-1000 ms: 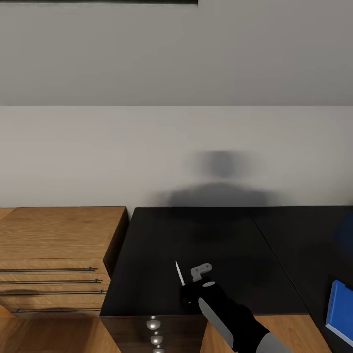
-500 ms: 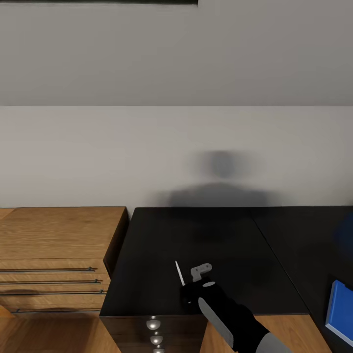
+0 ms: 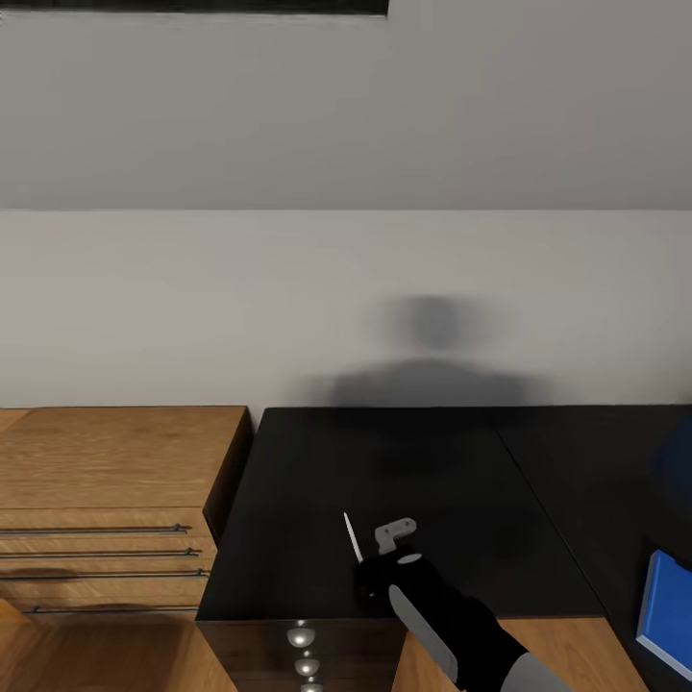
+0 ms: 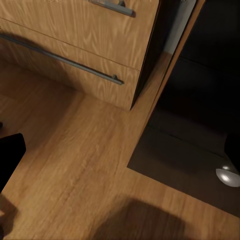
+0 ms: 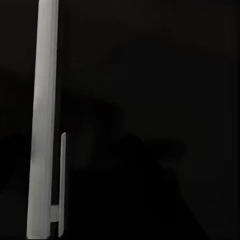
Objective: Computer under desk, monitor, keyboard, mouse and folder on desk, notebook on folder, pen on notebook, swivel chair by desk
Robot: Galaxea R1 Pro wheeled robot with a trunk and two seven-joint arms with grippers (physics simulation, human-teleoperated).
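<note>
The long black desk [image 3: 432, 481] stands against the pale grey wall. Over its front left part, my right gripper [image 3: 377, 546] is shut on the pen [image 3: 353, 536], a slim silvery stick that points up and away from the arm. The right wrist view has the pen [image 5: 44, 125] close up, with its clip, against the dark desk top. A corner of the bright blue folder [image 3: 670, 607] lies flat on the desk at the right edge of the head view. A dark shape [image 4: 9, 160] at the edge of the left wrist view may be a finger of my left gripper.
A light wooden dresser [image 3: 106, 461] with long bar handles stands directly left of the desk. The desk's black drawer unit with round silver knobs [image 3: 301, 634] sits below the front edge. The left wrist view looks down on the wood floor [image 4: 75, 165] between the dresser [image 4: 100, 40] and a knob [image 4: 228, 176].
</note>
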